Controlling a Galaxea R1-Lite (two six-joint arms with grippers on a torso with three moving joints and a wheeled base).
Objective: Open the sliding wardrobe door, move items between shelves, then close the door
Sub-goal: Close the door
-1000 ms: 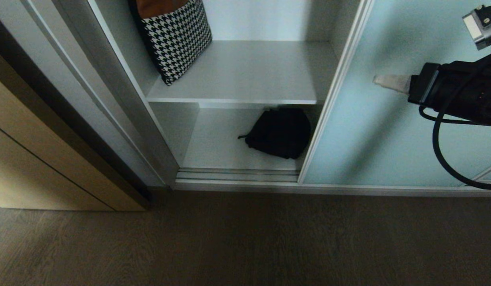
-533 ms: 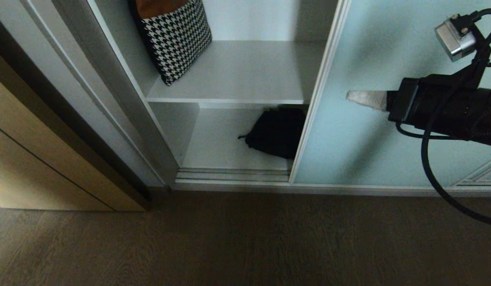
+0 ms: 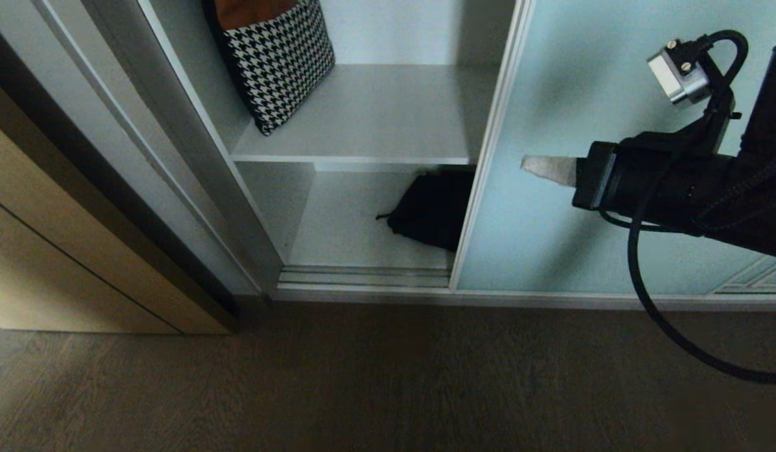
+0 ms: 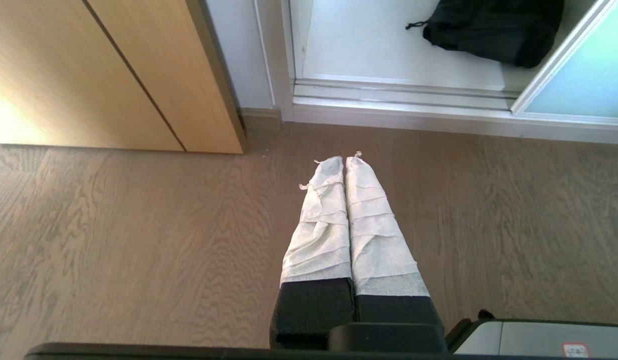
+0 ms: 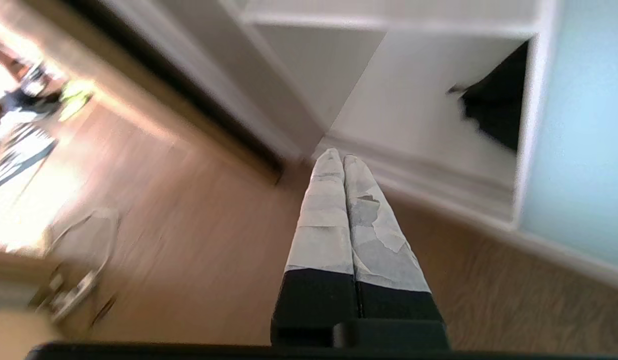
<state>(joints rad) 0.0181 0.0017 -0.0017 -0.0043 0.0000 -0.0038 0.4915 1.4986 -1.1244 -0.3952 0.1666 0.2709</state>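
While the right gripper (image 3: pixel 527 165) holds its closed, empty fingertips clear in front of the sliding wardrobe door (image 3: pixel 551 238), the frosted panel's silver leading edge has slid further left than a second ago, narrowing the opening; the black bag (image 3: pixel 429 210) lies at the right rear of the lower shelf (image 3: pixel 344 238), now partly hidden behind that edge; a houndstooth cushion (image 3: pixel 275 63) leans at the upper shelf's (image 3: pixel 375 119) left end; the left gripper (image 4: pixel 344 162) hangs shut and empty over the wood floor (image 4: pixel 139 240).
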